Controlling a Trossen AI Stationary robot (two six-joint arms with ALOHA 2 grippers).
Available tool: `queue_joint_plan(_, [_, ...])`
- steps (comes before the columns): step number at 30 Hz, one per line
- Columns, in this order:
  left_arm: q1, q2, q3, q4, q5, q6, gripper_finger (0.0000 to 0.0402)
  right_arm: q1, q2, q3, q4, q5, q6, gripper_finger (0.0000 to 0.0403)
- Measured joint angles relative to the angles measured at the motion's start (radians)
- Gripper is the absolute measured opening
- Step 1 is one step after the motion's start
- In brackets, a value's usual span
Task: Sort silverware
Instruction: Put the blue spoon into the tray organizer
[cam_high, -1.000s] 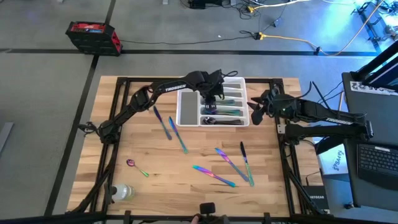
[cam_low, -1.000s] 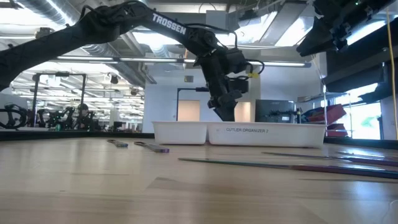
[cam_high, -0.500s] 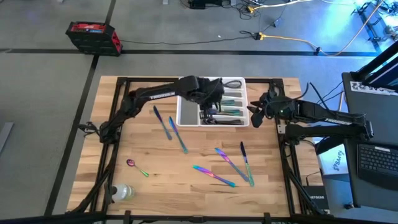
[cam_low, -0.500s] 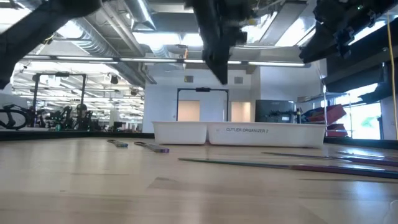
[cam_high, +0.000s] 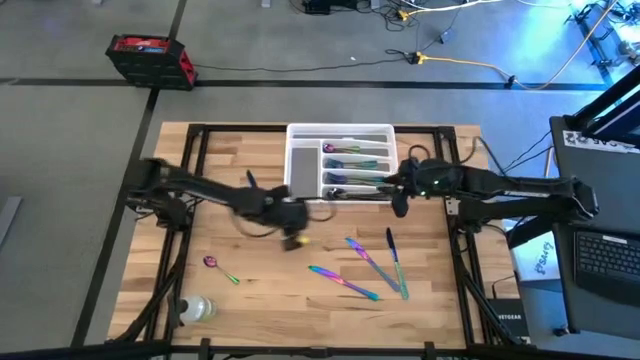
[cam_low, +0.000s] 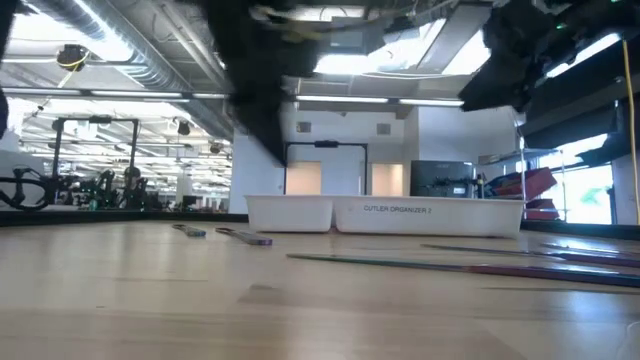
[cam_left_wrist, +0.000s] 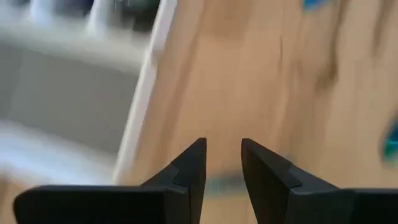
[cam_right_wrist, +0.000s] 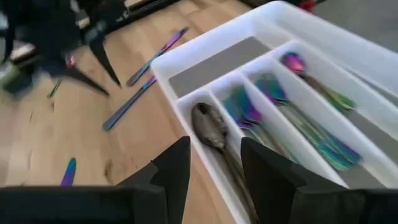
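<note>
The silverware is iridescent. Several pieces lie in the compartments (cam_high: 355, 165) of the white tray (cam_high: 300, 130) at the table's far side. Loose pieces lie on the wood: three at the near right (cam_high: 360, 255) and a spoon (cam_high: 220, 268) at the near left. Two knives (cam_right_wrist: 152, 59) lie left of the tray. My left gripper (cam_left_wrist: 222, 144) hangs open above bare wood near the table's middle (cam_high: 292, 238), blurred, with nothing between its fingers. My right gripper (cam_right_wrist: 214, 142) stands open over the tray's near right corner (cam_high: 398, 195), clear of the pieces below.
A clear plastic bottle (cam_high: 197, 308) lies at the table's near left corner. A black frame runs along the table's edges (cam_high: 455, 250). Bare wood shows between the loose pieces at the middle and near side.
My left gripper has swung fast from above the tray toward the table's near left, ending over the wood near the middle. My right gripper has moved a little toward the tray, sunk and tipped downward. No silverware on the table has moved.
</note>
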Motion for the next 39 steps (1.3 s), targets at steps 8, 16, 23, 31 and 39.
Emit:
queue_joint_plan(8, [-0.139,-0.297,-0.264,-0.29,0.258,-0.003,0.0086,0.109,0.288,0.0,0.318,-0.01,0.007,0.0127])
queue_joint_plan(16, [-0.325,-0.345,-0.429,-0.267,0.403,0.059,0.0086,0.155,0.526,0.043,0.508,-0.021,0.076,0.0127])
queue_joint_plan(23, [-0.504,-0.361,-0.558,-0.066,0.287,0.068,0.0086,0.203,0.66,0.148,0.498,0.041,0.103,0.0127])
queue_joint_plan(31, [-0.547,-0.365,-0.645,0.031,0.283,-0.025,0.0086,0.212,0.705,0.209,0.494,0.096,0.135,0.0127])
queue_joint_plan(39, [-0.556,-0.419,-0.63,-0.003,0.243,-0.051,0.0086,0.212,0.705,0.209,0.49,0.151,0.204,0.0127])
